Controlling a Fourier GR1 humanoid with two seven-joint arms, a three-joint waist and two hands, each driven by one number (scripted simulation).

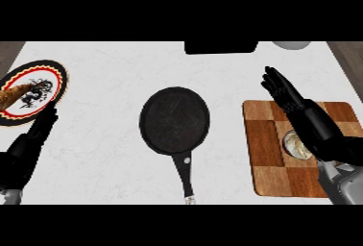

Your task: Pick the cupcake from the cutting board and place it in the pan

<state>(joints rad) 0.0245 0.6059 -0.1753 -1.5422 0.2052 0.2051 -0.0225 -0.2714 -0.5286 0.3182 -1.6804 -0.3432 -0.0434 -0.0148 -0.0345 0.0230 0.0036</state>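
Cupcake (294,144): pale, round, sitting on the checkered wooden cutting board (266,144) at the counter's right; partly covered by the right hand (312,122), which hangs above it with fingers straight and extended toward the far edge, holding nothing. Pan (174,119): black, empty, mid-counter, handle pointing to the near edge, set apart from the board. Counter (106,158): white, faintly marbled. Plate (32,91): far left, red-and-black rim, dark pattern, a brown cone-shaped item (16,93) lying on it. Left hand (28,144): low left, fingers straight, resting just below the plate. Dark block (221,47) and pale round object (291,45) at the far edge.
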